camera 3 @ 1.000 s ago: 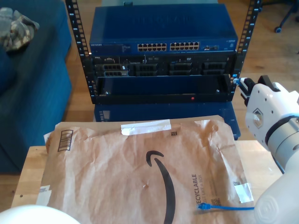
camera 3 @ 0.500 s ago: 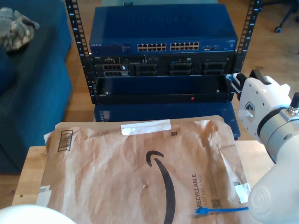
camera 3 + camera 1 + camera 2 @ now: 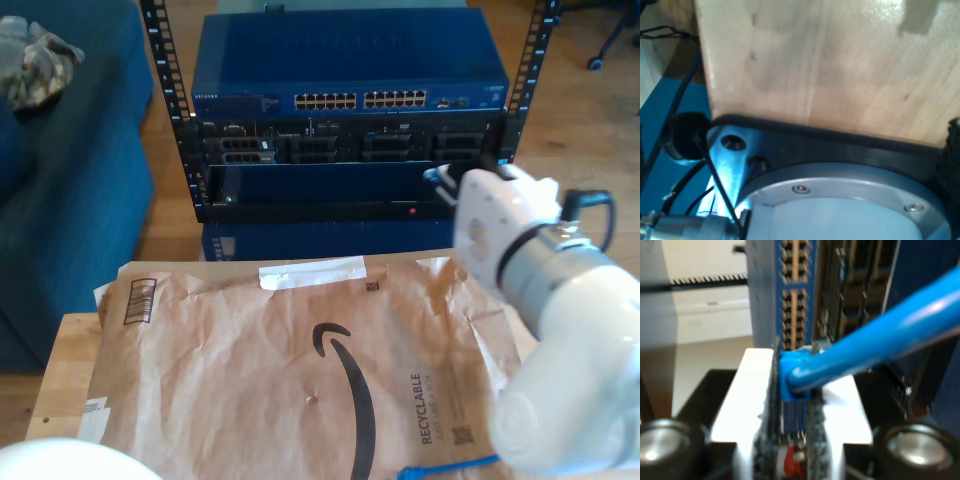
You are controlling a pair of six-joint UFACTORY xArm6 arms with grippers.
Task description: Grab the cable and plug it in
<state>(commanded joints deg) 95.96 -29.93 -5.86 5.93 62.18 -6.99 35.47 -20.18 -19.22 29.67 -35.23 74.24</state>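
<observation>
- In front of the rack [image 3: 340,150], my second gripper [image 3: 792,405] has its jaws clamped on the cable [image 3: 875,337] just behind the plug, likely so the plug points toward the ports.
- The cable's loose end [image 3: 440,466] trails over the paper mailer [image 3: 290,370].
- My first gripper's jaws: open.

Wooden floor [image 3: 575,110], blue sofa [image 3: 70,190], wooden table [image 3: 65,375]

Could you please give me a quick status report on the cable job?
My second gripper shut on the cable plug, facing the switch ports. Loose end trails on the paper mailer. Nothing in the way.
</observation>
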